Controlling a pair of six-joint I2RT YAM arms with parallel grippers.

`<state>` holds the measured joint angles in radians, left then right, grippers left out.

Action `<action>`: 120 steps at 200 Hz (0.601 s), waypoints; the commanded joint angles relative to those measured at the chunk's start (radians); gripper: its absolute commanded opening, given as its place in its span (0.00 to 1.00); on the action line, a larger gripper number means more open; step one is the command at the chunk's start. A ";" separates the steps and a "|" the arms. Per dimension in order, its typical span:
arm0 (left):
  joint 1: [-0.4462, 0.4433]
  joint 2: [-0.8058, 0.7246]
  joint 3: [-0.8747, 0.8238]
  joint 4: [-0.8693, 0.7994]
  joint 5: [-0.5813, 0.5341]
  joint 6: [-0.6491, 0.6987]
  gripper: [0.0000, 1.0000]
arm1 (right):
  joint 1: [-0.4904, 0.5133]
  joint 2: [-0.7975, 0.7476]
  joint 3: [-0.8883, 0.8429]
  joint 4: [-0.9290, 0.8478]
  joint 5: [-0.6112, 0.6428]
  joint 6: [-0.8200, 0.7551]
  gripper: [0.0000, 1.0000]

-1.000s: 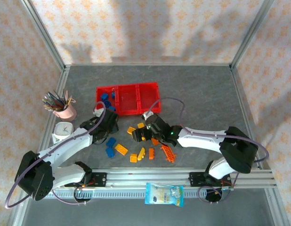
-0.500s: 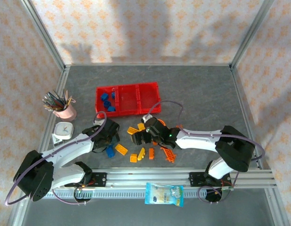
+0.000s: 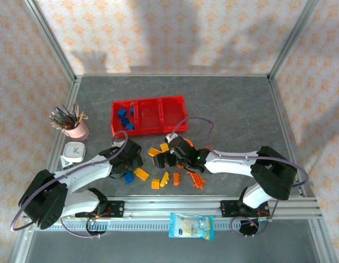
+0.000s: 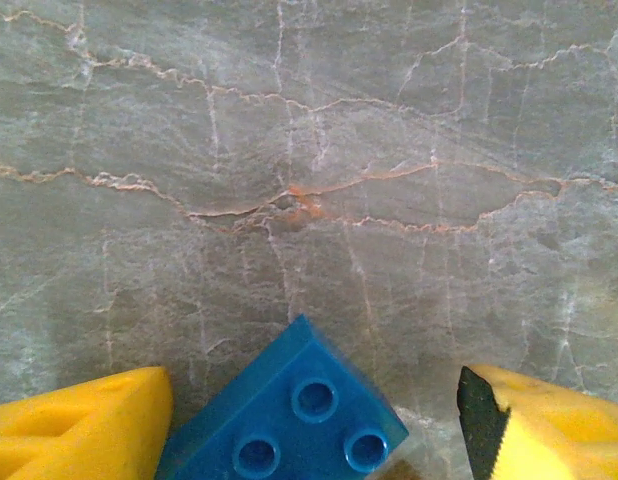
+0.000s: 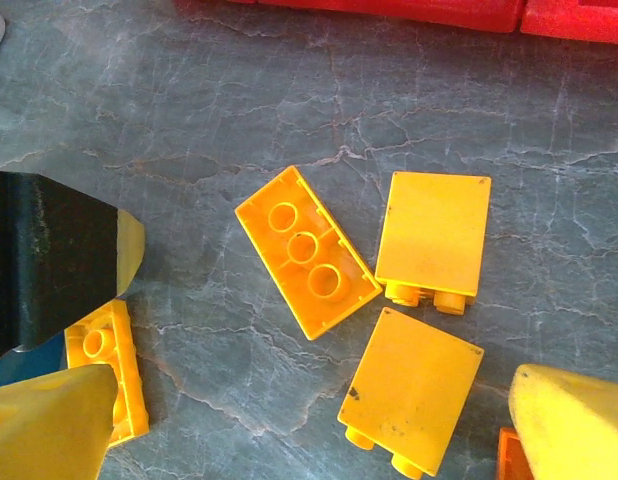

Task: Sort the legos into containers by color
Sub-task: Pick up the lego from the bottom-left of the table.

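With jaws apart and nothing clamped, the left gripper [image 4: 314,430] sits low over a blue brick [image 4: 284,425]. The brick lies studs-up on the table between the fingers, close against one, with a gap at the other. In the top view it is at the near-left of the loose pile, well short of the red containers [image 3: 149,113], whose left compartment holds blue bricks [image 3: 124,116]. The right gripper [image 5: 307,400] hangs spread wide and empty over yellow bricks [image 5: 307,252].

Judgement: the step in hand is picking the blue brick. It lies skewed to the jaws. Centre it and square the wrist to its flat sides before closing, or a corner grip may spin it out.
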<state>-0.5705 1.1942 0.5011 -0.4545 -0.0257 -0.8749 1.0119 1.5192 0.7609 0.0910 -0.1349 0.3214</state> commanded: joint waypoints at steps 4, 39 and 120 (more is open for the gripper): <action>-0.020 0.025 -0.004 0.028 -0.002 -0.022 0.78 | 0.005 -0.001 -0.012 0.013 0.029 0.014 1.00; -0.023 0.046 -0.004 0.035 -0.019 -0.032 0.74 | 0.005 0.001 -0.013 0.013 0.032 0.015 1.00; -0.024 0.028 -0.006 0.033 -0.039 -0.036 0.56 | 0.004 0.004 -0.002 0.013 0.043 0.016 1.00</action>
<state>-0.5877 1.2236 0.5022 -0.4511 -0.0654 -0.8932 1.0119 1.5192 0.7609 0.0914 -0.1272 0.3256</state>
